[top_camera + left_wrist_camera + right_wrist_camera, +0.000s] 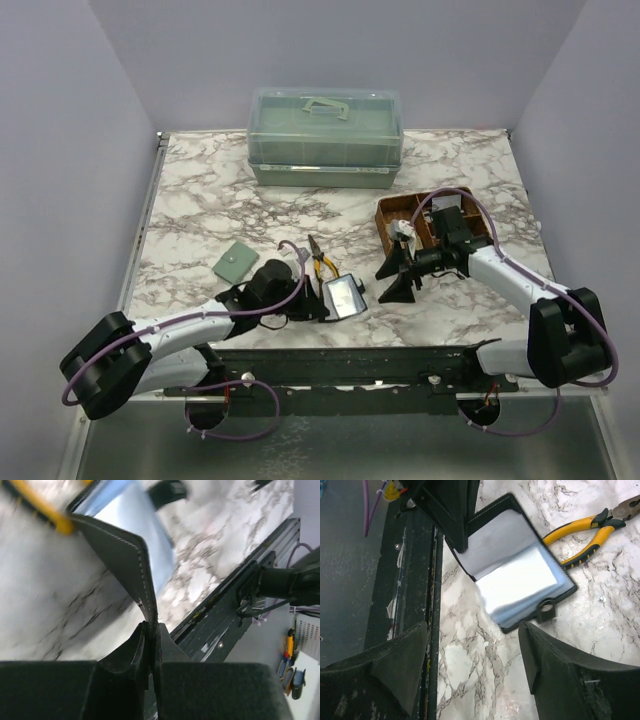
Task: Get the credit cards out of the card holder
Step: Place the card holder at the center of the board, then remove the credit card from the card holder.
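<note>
The card holder [517, 577] is pinched in the left pincer [151, 630]. The right pincer [472, 640] is spread wide, empty. No credit cards are taken out yet.

Both the left arm [190, 325] and the right arm [510, 280] have white link shells between bulky black joint housings. A purple cable [65, 385] loops along each arm. The left claw [151, 630] and the right claw [472, 650] are matte black with broad wedge-shaped fingers [400, 665], the right one's scuffed and dusty. The bases are bolted to a black rail [340, 365].
</note>
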You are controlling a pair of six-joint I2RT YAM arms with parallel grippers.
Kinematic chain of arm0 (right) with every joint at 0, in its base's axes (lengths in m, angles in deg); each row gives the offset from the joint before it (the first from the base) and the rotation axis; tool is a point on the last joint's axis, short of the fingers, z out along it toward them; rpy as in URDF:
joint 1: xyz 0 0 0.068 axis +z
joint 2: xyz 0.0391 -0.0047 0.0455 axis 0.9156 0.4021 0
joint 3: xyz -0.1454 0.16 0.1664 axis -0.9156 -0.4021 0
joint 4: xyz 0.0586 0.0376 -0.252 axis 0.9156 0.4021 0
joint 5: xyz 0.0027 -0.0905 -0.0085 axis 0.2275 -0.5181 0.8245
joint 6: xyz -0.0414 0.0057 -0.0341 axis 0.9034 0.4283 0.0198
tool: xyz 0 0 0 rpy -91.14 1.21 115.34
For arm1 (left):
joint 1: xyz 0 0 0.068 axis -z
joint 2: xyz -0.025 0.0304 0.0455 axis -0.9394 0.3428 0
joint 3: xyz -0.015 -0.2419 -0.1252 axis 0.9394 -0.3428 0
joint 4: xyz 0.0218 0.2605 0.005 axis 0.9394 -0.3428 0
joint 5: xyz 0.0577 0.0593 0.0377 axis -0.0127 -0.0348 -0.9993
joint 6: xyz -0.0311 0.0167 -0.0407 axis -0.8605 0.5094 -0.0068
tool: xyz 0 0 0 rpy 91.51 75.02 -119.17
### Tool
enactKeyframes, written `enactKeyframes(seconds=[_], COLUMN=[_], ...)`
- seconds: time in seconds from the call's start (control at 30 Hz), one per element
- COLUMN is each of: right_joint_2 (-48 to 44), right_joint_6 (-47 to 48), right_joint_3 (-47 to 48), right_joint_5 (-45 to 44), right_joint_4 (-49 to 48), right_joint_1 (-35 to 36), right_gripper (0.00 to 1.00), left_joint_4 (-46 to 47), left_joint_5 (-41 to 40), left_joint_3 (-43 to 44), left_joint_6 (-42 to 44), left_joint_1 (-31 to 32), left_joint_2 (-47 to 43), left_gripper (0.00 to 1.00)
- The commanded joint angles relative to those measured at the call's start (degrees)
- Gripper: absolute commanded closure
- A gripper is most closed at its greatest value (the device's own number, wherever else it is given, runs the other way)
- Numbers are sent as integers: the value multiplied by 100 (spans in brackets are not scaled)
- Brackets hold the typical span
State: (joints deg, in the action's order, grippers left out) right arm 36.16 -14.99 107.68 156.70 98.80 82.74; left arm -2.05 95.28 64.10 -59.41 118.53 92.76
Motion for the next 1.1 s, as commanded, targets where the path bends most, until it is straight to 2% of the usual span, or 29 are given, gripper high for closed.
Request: enactKeyframes(seconds=[0.0, 0.1, 0.13, 0.2, 0.27, 0.33, 0.47, 0.57, 0.63, 0.7, 0.83, 0.9, 1.07], right_joint_2=[154, 178, 185, 235, 300, 360, 421, 456, 464, 491, 540, 584, 582], right_joint_6=[16, -32, -60, -127, -181, -286, -529, -772, -1055, -1355, -1893, -2003, -2087], right_joint_3=[194, 177, 178, 170, 192, 211, 212, 245, 341, 476, 668, 709, 740], right_joint_5=[162, 110, 82, 19, -62, -197, -478, -791, -1072, -1358, -2114, -2308, -2237], right_joint_4=[-95, -115, -118, -137, -157, -226, -406, -579, -696, -766, -762, -748, -730], right_joint_1=[53, 96, 115, 158, 224, 324, 500, 526, 526, 526, 489, 384, 145], right_gripper=[21, 21, 21, 21, 22, 22, 23, 26, 29, 35, 38, 38, 37], left_joint_4=[117, -287, -632, -1476, -1981, -2360, -2760, -2533, -2416, -2424, -2844, -3075, -3526], left_joint_5=[-184, -694, -934, -1489, -1890, -2145, -2136, -1533, -1064, -1154, -2788, -3120, -3796], left_joint_3=[-776, -1029, -995, -795, -579, -352, 138, 408, 630, 898, 1636, 2027, 2619], left_joint_6=[-1245, -1634, -1687, -1817, -1725, -1677, -1204, -775, -596, -458, -473, -650, -1233], left_joint_1=[-9, -15, -12, -19, -28, -32, -41, -37, 12, 293, 1495, 1749, 2054], left_joint_2=[-305, -682, -839, -1158, -1438, -1672, -2017, -2094, -1821, -1326, -19, 620, 1681], left_gripper=[99, 89, 83, 64, 57, 43, 37, 33, 32, 29, 18, 13, 11])
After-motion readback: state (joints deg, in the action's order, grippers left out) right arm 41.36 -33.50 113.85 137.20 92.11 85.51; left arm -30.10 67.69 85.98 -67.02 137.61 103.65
